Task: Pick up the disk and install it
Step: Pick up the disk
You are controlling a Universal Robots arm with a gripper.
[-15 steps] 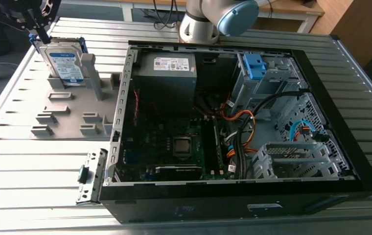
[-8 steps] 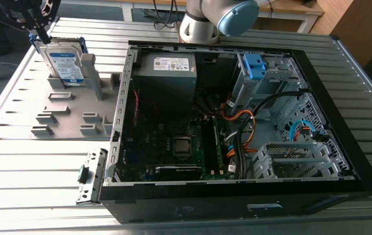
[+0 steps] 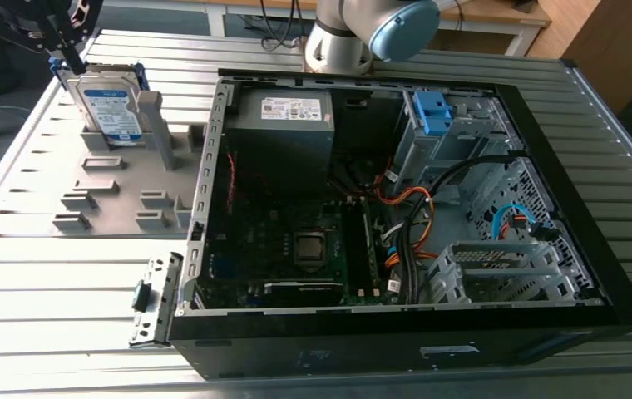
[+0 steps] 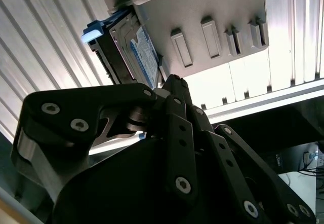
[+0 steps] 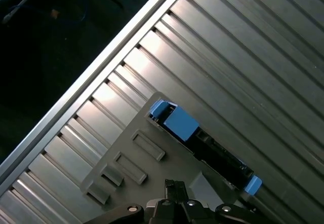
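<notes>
The disk (image 3: 111, 104), a silver drive with a white-and-blue label in a blue caddy, stands upright on edge in a slot of the grey holder (image 3: 116, 187) at the exterior view's left. My black gripper (image 3: 69, 58) hangs right at the disk's top far corner, close to its blue caddy edge. The second wrist view shows the disk (image 4: 139, 57) just past the gripper (image 4: 172, 89). The first wrist view shows the disk (image 5: 202, 138) edge-on with its blue ends, above the gripper (image 5: 187, 206).
An open black computer case (image 3: 210, 208) lies on the slatted metal table (image 3: 50, 274) to the holder's right. It holds a motherboard, cables, a grey power-supply box (image 3: 283, 125) and a drive cage with a blue bracket (image 3: 432, 112). The arm's base (image 3: 344, 41) stands behind the case.
</notes>
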